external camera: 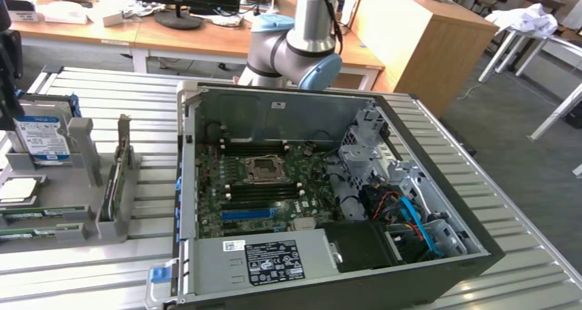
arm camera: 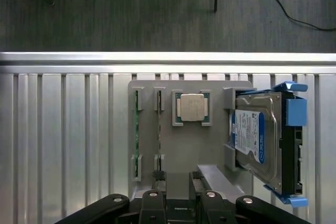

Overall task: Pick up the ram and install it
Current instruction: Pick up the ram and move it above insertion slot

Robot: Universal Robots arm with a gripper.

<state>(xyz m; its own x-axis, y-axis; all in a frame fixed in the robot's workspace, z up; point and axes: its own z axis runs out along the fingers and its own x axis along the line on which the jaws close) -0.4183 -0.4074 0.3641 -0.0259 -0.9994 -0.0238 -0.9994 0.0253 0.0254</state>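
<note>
Two ram sticks stand edge-up in the slots of a grey holder (arm camera: 178,145): one ram stick (arm camera: 137,129) near the holder's outer side and a second ram stick (arm camera: 159,129) beside it. In the exterior view the ram (external camera: 27,216) lies in that holder (external camera: 64,208) at the exterior view's left. My gripper (arm camera: 177,182) hovers above the holder's edge, close to the second stick. It is open and holds nothing. Its black fingers (arm camera: 157,184) touch nothing.
On the same holder sit a silver CPU (arm camera: 190,107) and a hard drive (arm camera: 255,137) in a blue bracket. The open computer case (external camera: 427,153) with its motherboard (external camera: 259,187) fills the slatted metal table's (external camera: 509,269) middle. The arm's elbow (external camera: 296,48) stands behind the case.
</note>
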